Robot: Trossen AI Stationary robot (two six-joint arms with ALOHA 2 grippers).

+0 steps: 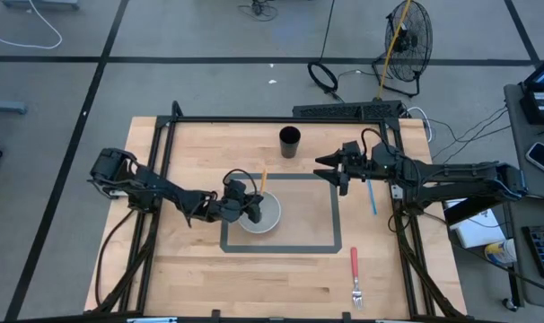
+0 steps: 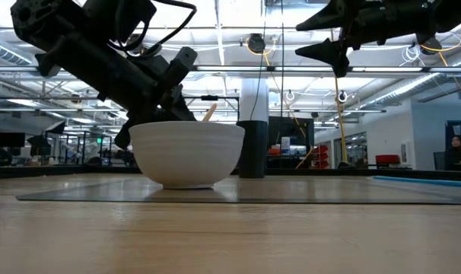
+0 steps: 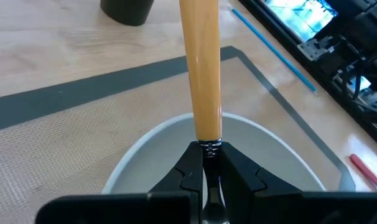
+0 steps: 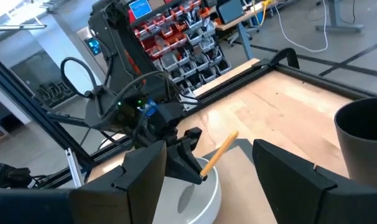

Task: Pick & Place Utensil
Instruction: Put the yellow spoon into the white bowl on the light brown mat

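Observation:
A wooden-handled utensil [image 3: 201, 68] with a metal neck stands slanted over a white bowl [image 1: 265, 215] on the grey mat; its handle [image 1: 263, 178] points toward the far edge. My left gripper [image 3: 207, 168] sits over the bowl, shut on the utensil. My right gripper [image 1: 330, 169] hovers open, high above the mat's far right corner, near a black cup [image 1: 290, 141]. The utensil's working end shows below the fingers. My left gripper pinches the utensil at its metal neck [image 3: 209, 148], just below the wooden handle, between its two fingers [image 3: 187, 171]. It comes slanting from the table's left over the bowl's rim. The utensil is tilted, handle rising toward the far side, lower end inside the bowl [image 3: 269, 155].
A red-handled fork [image 1: 355, 274] lies near the table's near right edge. A blue stick [image 1: 371, 196] lies right of the mat. The black cup stands beyond the mat's far edge. Bare wood lies left and near of the mat [image 1: 326, 242].

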